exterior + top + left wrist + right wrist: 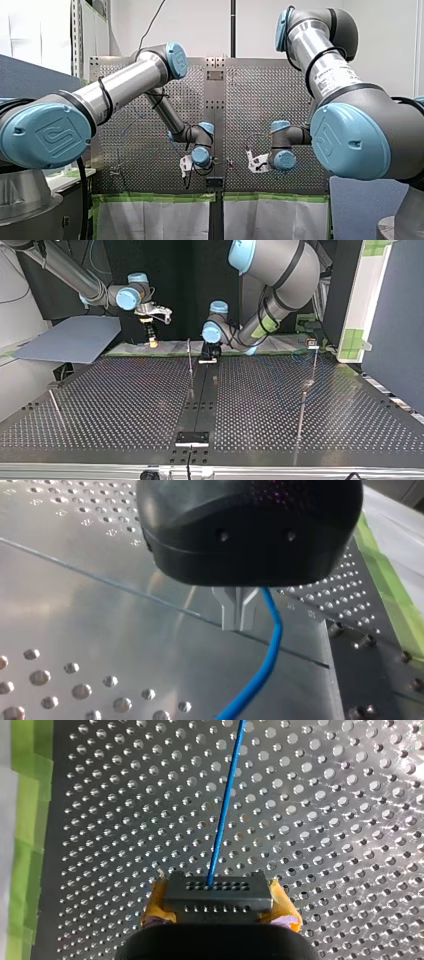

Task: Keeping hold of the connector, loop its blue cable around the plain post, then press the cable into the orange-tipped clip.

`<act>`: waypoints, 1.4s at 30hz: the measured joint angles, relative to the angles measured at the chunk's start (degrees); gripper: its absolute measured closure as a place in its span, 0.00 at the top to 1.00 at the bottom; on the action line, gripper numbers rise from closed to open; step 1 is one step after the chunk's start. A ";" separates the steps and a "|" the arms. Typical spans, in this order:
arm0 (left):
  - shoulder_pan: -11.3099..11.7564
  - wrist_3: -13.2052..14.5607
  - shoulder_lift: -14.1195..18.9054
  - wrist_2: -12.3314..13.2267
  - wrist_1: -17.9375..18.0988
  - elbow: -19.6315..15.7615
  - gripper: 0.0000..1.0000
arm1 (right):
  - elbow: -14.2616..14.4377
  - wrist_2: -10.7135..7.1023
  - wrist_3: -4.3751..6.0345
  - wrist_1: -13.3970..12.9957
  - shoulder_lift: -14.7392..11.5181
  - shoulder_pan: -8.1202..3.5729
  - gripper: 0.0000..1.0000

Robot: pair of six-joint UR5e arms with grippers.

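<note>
Yellow-padded right end effector points down, gripping connector

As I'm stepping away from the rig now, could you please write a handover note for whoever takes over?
My right gripper: shut on the black connector; the blue cable runs straight ahead from it.
My left gripper: metal fingers together, cable close beside them; whether it is gripped, I cannot tell.
Done: connector held.
Left: loop the cable around a post, then clip it; no view shows either done.
</note>
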 joint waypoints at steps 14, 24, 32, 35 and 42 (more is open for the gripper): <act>0.64 -0.66 0.00 0.85 -0.47 0.43 0.00 | -3.00 0.00 -0.38 3.74 0.01 -0.06 0.00; 0.05 0.23 -0.02 1.91 1.19 0.43 0.25 | -2.98 0.08 -0.32 3.59 0.08 0.77 0.00; 0.04 0.23 -0.02 1.91 1.19 0.43 0.36 | -2.97 0.07 -0.32 3.59 0.08 0.77 0.00; 0.04 0.24 -0.02 1.91 1.19 0.43 0.47 | -2.97 0.07 -0.32 3.59 0.09 0.77 0.00; 0.04 0.23 -0.02 1.91 1.19 0.43 1.00 | -2.97 0.07 -0.32 3.59 0.08 0.78 0.00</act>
